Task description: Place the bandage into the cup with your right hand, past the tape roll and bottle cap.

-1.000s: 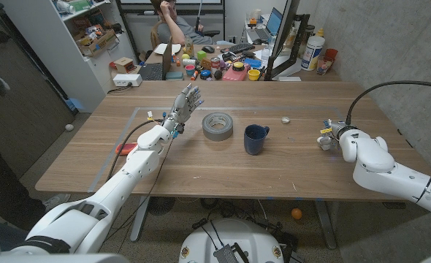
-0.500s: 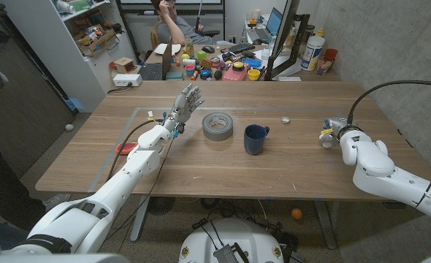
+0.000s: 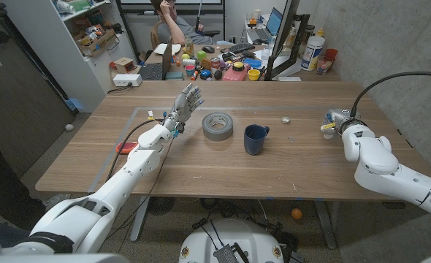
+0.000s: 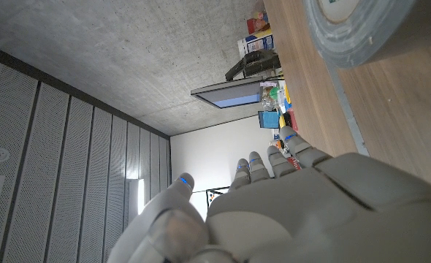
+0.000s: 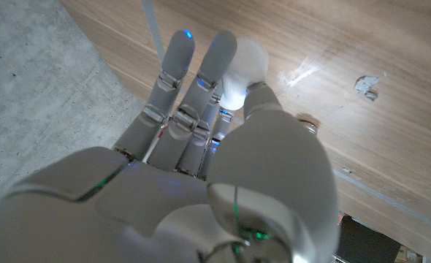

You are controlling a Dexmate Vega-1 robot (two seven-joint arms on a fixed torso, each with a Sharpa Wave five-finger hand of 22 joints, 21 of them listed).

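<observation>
My right hand (image 3: 333, 122) hovers over the table's right end, well to the right of the other things. It pinches a white bandage roll (image 5: 243, 64) between thumb and fingers (image 5: 177, 69). The dark blue cup (image 3: 256, 139) stands upright at the table's middle. A grey tape roll (image 3: 217, 126) lies flat just left of the cup. The small bottle cap (image 3: 285, 120) sits between the cup and my right hand. My left hand (image 3: 185, 103) is raised left of the tape roll (image 4: 361, 29), with fingers spread and nothing in them.
A red flat object (image 3: 126, 148) lies by my left forearm, and small bits (image 3: 150, 115) near the left wrist. Behind the wooden table (image 3: 223, 172) a cluttered desk (image 3: 215, 62) stands with a person seated at it. A small scrap (image 5: 367, 85) lies on the wood.
My right hand has risen and moved toward the table's far side with the bandage. The left arm, cup, tape roll and cap have stayed put.
</observation>
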